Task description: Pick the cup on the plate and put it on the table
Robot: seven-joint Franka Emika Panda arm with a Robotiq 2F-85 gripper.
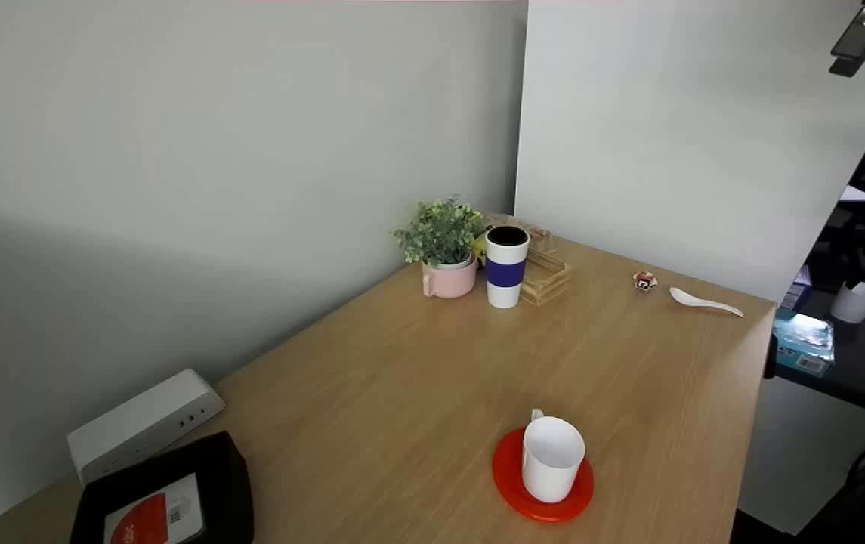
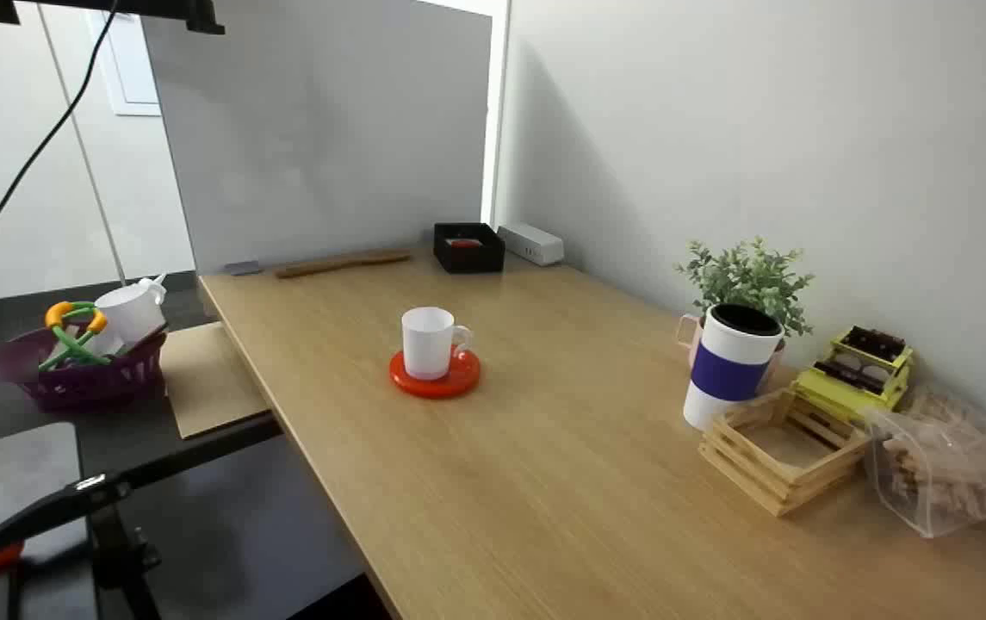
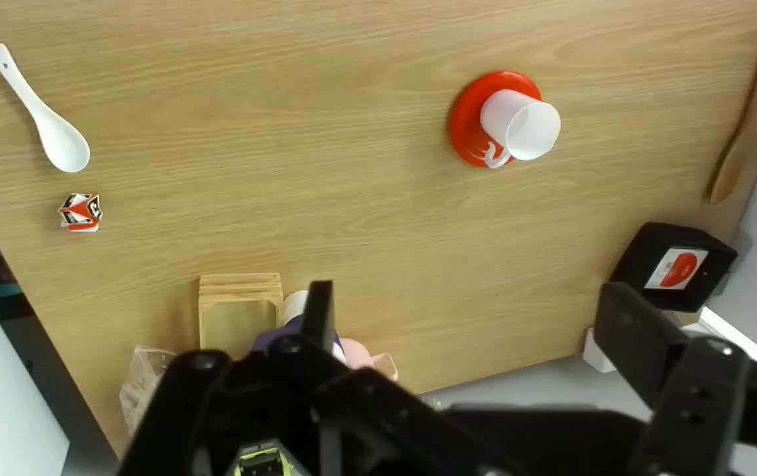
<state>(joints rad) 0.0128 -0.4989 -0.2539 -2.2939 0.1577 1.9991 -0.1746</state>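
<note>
The small white cup stands upright on the red plate in both exterior views, cup (image 1: 553, 459) (image 2: 427, 343) and plate (image 1: 509, 476) (image 2: 435, 388). The wrist view shows the cup (image 3: 509, 118) on the plate (image 3: 466, 122) from above, its handle toward the picture's bottom. The plate rests on the light brown wooden table (image 1: 372, 423) (image 2: 493, 491) (image 3: 285, 165). My gripper (image 3: 467, 297) is open and empty, its fingers wide apart, high above the table. Only a finger part of the gripper (image 1: 861, 41) shows at the top right corner of an exterior view.
A tall blue-banded cup (image 1: 505, 268), a plant in a pink pot (image 1: 449, 278) and a wooden crate (image 2: 781, 448) stand near the wall. A white spoon (image 3: 41, 112), black tray (image 3: 676, 264), white box (image 1: 145, 423) and wooden stick (image 3: 748, 112) lie farther out.
</note>
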